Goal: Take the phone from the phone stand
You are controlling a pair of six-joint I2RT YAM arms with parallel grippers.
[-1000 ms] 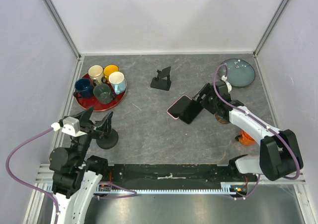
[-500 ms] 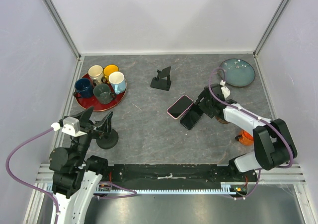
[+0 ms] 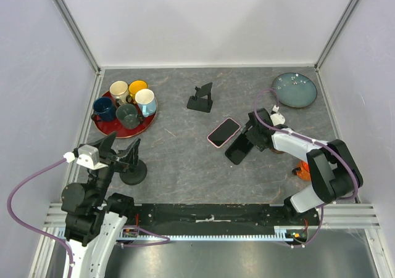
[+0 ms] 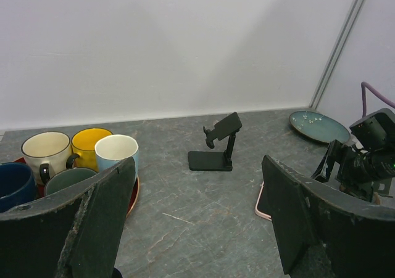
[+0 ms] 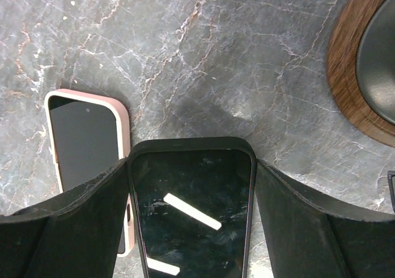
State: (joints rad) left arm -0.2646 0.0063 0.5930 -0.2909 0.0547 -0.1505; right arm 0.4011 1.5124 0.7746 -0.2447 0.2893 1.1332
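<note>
Mugs (image 3: pixel 128 114) on red tray (image 3: pixel 139 129) — teal plate (image 3: pixel 295 89)

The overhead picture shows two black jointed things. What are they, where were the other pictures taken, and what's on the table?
They are two robot arms bolted at the table's near edge, each ending in a two-finger gripper. The other pictures come from cameras on each wrist, looking past the fingers. The right gripper clamps a black phone; the left gripper hangs open. On the table lie a pink-cased phone, an empty phone stand, a red tray of mugs and a teal plate.
</note>
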